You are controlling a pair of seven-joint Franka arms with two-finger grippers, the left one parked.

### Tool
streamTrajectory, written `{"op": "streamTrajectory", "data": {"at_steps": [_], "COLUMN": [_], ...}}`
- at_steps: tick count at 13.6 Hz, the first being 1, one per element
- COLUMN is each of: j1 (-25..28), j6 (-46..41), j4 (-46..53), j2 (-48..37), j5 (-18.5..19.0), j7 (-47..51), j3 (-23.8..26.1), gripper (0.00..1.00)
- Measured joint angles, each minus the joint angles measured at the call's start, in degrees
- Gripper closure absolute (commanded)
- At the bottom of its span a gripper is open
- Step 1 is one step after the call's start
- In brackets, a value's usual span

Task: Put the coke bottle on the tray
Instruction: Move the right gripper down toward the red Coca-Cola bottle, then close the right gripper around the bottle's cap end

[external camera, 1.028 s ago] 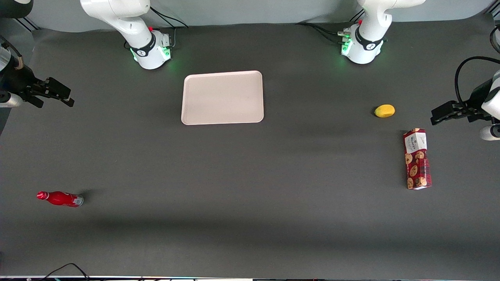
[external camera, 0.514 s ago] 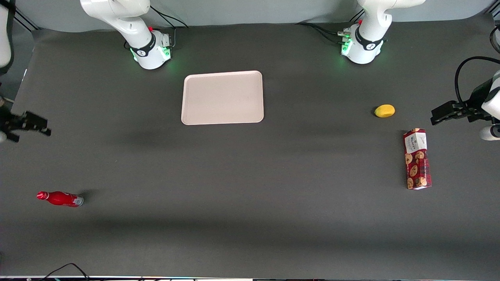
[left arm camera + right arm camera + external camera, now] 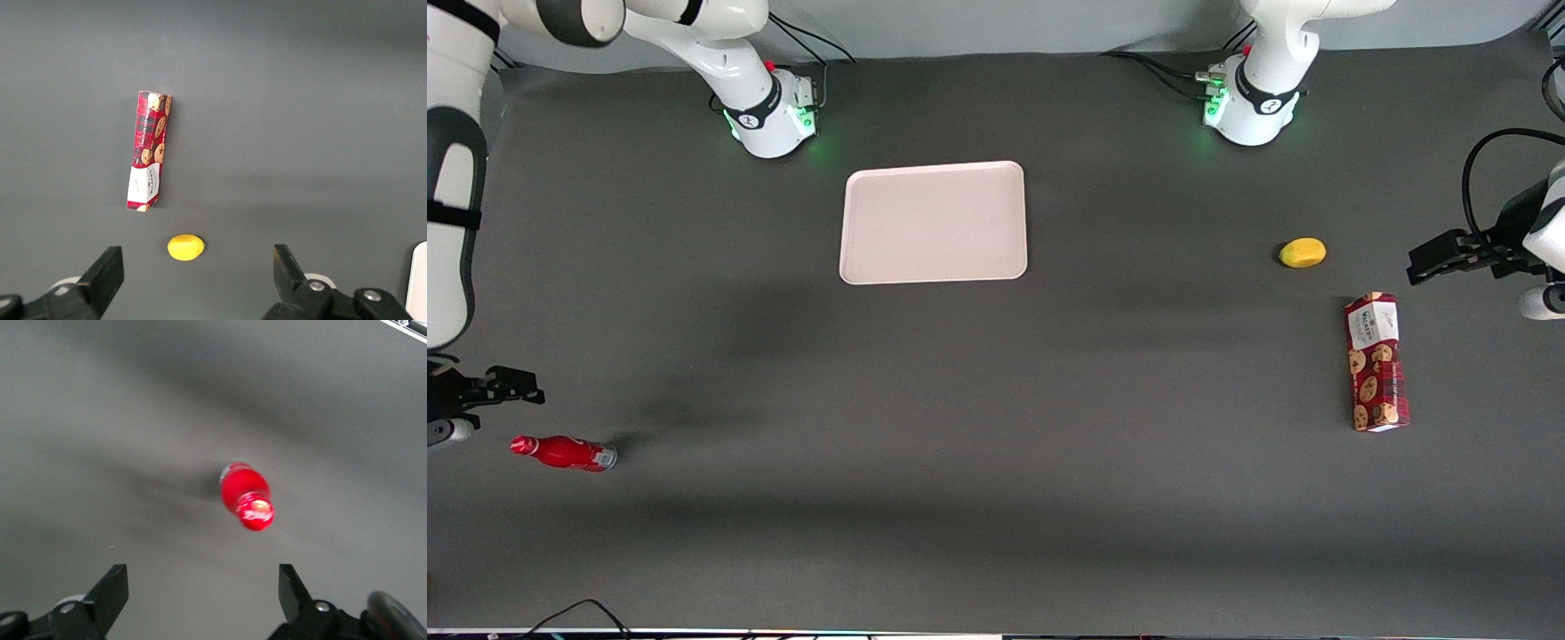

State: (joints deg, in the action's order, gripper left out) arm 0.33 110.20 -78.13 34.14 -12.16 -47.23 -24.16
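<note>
Cut off and obscured items
End effector (image 3: 511, 389): body cropped at front view's edge. Tray (image 3: 420, 280): only a corner sliver visible in left wrist view. Coke bottle (image 3: 245, 496): label blurred, unreadable.

I see a red bottle (image 3: 562, 452) with red cap and silvery base on the dark grey table (image 3: 996, 462); a black gripper (image 3: 511, 386) near it; the tray (image 3: 934, 222) pale pinkish-white; a yellow lemon (image 3: 1303, 252); a red cookie-print box (image 3: 1376, 362), white-ended.
</note>
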Motion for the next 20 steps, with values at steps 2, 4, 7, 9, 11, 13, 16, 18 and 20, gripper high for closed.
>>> {"op": "streamTrajectory", "data": {"at_steps": [2,4,7,9,11,13,16,18,20], "j1": [-0.55,-0.84,-0.87,-0.88,-0.93,-1.08,-1.40,-1.53,-1.53], "j6": [1.48,3.15,4.86,5.38,6.31,6.67,7.90,8.58,8.76], "j4": [1.72,2.19,2.53,2.61,2.61,2.61,2.62,2.63,2.65], "j2": [2.76,4.33,6.26,6.88,7.32,7.72,8.96,9.52,9.60], "j5": [-1.22,-2.99,-4.47,-4.67,-4.94,-5.22,-6.96,-7.33,-7.39], "j7": [-2.05,-3.75,-4.51,-4.58,-4.60,-4.86,-6.82,-7.37,-7.54], "j3": [-0.71,-0.84,-0.88,-0.90,-0.94,-1.00,-1.09,-1.25,-1.31], "gripper": [0.00,0.00,0.00,0.00,0.00,0.00,0.02,0.08,0.20]}}
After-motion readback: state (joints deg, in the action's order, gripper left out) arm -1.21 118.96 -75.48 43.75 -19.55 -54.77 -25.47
